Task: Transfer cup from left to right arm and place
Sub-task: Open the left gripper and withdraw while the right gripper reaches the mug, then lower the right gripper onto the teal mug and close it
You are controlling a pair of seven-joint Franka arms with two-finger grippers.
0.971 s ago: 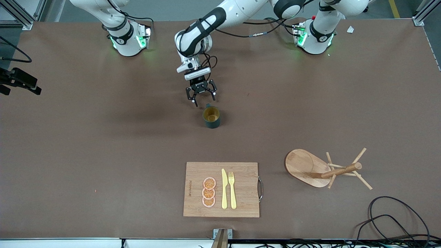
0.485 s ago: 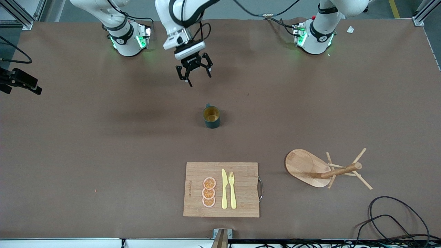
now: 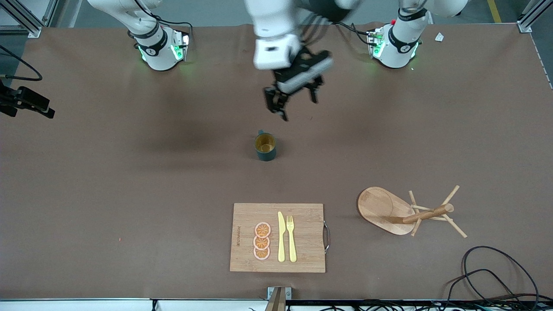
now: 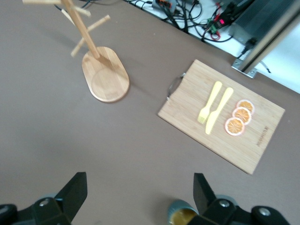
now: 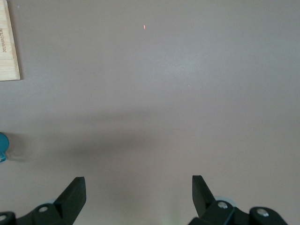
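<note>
The dark teal cup (image 3: 265,147) with a mustard-yellow inside stands upright on the bare table near its middle. My left gripper (image 3: 294,103) is open and empty, up in the air over the table between the cup and the robot bases, blurred by motion. In the left wrist view the cup (image 4: 183,216) shows beside one finger, and the left gripper (image 4: 139,197) holds nothing. My right gripper (image 5: 138,192) is open and empty over bare table, with a sliver of the cup (image 5: 2,146) at the picture's edge. The right gripper is partly in the front view, at its left edge.
A wooden cutting board (image 3: 302,259) near the front edge carries three orange slices (image 3: 262,241) and a yellow knife and fork (image 3: 286,237). A wooden mug tree (image 3: 406,211) stands toward the left arm's end. Black cables (image 3: 492,276) lie at that front corner.
My open left gripper rose from beside the cup toward the bases, then swung toward the left arm's end. The cup has not moved.
</note>
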